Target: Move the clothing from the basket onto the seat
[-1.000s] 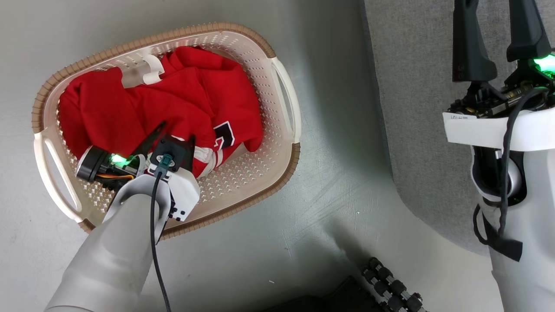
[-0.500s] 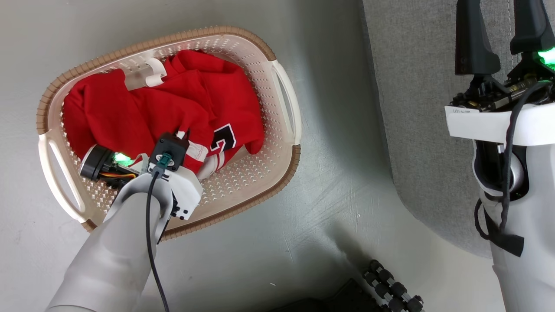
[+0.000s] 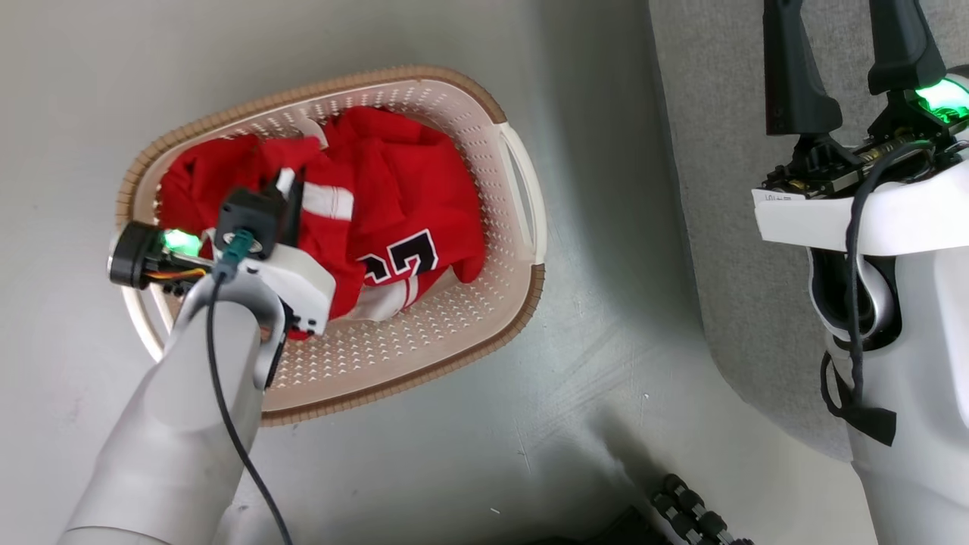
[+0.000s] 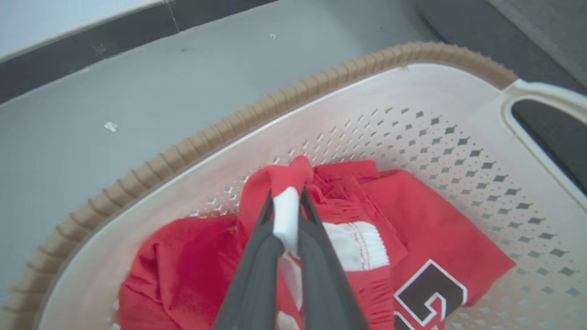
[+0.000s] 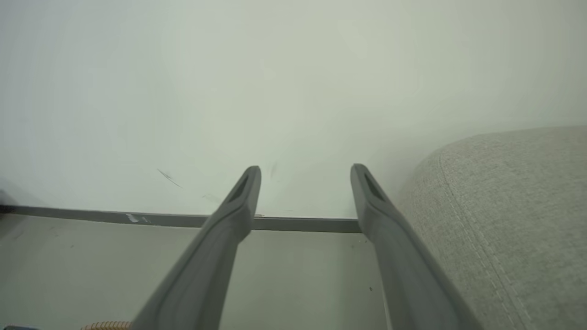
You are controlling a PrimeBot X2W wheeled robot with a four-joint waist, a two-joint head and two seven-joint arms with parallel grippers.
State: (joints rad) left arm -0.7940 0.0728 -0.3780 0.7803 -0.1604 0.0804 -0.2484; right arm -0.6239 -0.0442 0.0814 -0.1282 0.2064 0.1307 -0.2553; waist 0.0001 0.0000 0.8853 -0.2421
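- now the step in hand looks like the pick: the left gripper (image 4: 286, 205) is closed on a fold of the clothing (image 3: 409, 189), with a white trim band and a peak of red cloth pinched between its two dark fingers (image 4: 257, 270).
- the clothing lies in the basket (image 3: 454, 83), left of centre in the head view. the pinched fold stands above the heap, and part of a black numeral shows at the lower right of the left wrist view.
- the basket sits on the grey floor (image 3: 590, 341). the seat (image 3: 719, 151) takes the upper right of the head view, apart from the basket, with a strip of floor between them.
- the right gripper (image 5: 306, 170) is spread wide with nothing between its fingers, up at the top right of the head view over the seat.
- all the red cloth that can be seen is inside the basket, so the task seems barely begun.
- the next move probably calls for a lift high enough that the trailing cloth clears the brown rim, then a carry toward the right of the frame and a lowering onto the seat before the fingers part.
- the hold is on a thin fold, and i cannot tell how much of the heap will follow it. a dragging tail might snag the rim or shift the basket.
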